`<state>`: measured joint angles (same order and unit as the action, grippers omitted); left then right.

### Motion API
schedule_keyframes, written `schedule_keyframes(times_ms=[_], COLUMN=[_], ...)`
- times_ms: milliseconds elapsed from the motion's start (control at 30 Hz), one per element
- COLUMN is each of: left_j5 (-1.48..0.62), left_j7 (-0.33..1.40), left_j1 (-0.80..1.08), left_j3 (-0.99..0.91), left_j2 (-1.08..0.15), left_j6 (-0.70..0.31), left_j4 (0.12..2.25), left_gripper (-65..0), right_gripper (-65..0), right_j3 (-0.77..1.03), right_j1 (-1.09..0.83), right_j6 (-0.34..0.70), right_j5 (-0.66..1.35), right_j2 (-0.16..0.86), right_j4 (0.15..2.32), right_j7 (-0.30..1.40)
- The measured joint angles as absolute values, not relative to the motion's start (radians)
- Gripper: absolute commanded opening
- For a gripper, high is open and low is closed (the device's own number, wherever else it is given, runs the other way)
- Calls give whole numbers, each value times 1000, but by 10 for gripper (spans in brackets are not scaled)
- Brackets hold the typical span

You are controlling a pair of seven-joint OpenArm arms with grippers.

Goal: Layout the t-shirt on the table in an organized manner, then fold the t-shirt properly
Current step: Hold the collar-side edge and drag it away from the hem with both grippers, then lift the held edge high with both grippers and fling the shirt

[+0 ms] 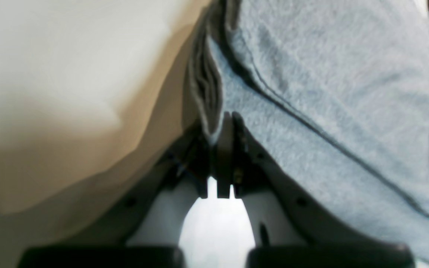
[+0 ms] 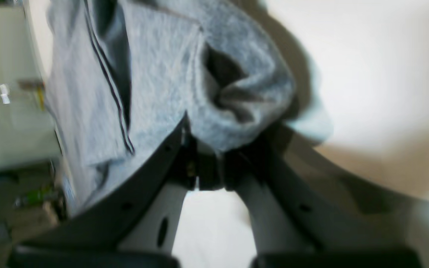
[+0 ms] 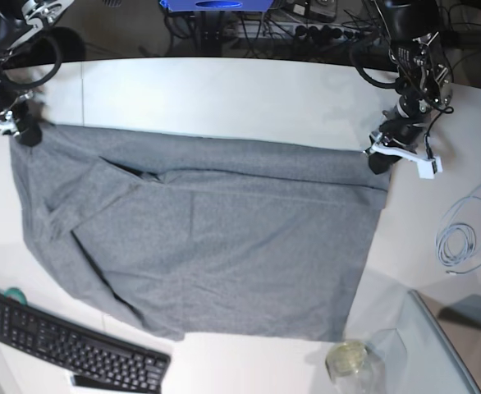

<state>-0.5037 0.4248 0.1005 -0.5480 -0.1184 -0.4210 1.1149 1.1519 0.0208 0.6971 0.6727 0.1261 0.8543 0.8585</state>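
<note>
- A black computer keyboard (image 3: 68,343) sits at the near edge of the smooth white table (image 3: 224,90).
- The heather-grey knit t-shirt (image 3: 208,238) is spread across it.
- Far corners: left gripper (image 3: 377,158) and right gripper (image 3: 25,131), each pinched on t-shirt fabric.

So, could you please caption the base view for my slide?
Both grippers pinch the far corners of a grey t-shirt spread on a white table.
</note>
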Motion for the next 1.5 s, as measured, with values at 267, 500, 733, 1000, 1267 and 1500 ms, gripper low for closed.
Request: schedule_keyframes(times_ms=[267,500,733,1000,1267,1500], left_j5=[-509,-511,-527,-517,-517,-521], left_j7=[587,741,826,736,653,663], left_j1=[148,-8,-32,221,344,362], left_j3=[-554,-552,-554,-554,-554,-554], left_j2=[-115,-114,-116,-106,-95,-95], left_j6=[-403,-290,-295,-291,-287,-290], left_j4=[1372,1486,1621,1586,1521,1688], left_gripper=[-650,-650,-650,-650,-650,-650], right_gripper=[-623,-623,-623,-623,-623,-623], right_j3=[1154,1152,1155,1151,1158,1152], right_j1=[32,194,208,6,-94,-94], right_j6=[525,381,337,371,390,382], right_j5=[670,672,699,678,671,775], right_j2=[110,110,116,91,96,98], right_j4=[1164,1298,1482,1381,1308,1410], right_j7=[1097,1246,1351,1251,1200,1234])
